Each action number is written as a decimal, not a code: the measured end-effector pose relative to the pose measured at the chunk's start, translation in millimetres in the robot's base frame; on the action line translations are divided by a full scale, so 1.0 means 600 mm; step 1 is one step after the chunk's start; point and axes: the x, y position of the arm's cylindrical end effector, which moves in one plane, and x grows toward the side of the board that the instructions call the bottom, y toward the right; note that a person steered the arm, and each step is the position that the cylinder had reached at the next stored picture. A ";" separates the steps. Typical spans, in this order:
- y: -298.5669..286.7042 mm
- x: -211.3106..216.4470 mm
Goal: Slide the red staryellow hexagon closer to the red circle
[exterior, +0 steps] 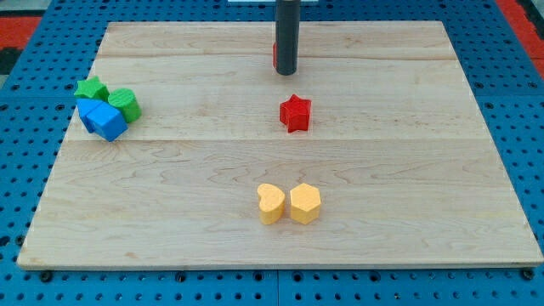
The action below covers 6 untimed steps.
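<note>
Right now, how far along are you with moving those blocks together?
Nothing looks done yet. My tip sits at the view's top, against a red block mostly hidden behind the rod, probably the circle. The red star and yellow hexagon remain apart from it, untouched.

My tip (pixel 286 73) above red star (pixel 295 113); yellow hexagon (pixel 305 203) near bottom

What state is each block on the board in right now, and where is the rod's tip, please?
My tip: down on the board, above the red star.
Red circle: mostly hidden behind the rod.
Red star: alone, untouched.
Yellow hexagon: touching the yellow heart.
Green and blue blocks: clustered at the view's left.
</note>
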 end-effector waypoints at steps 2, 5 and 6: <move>-0.006 -0.081; 0.057 0.281; 0.014 0.172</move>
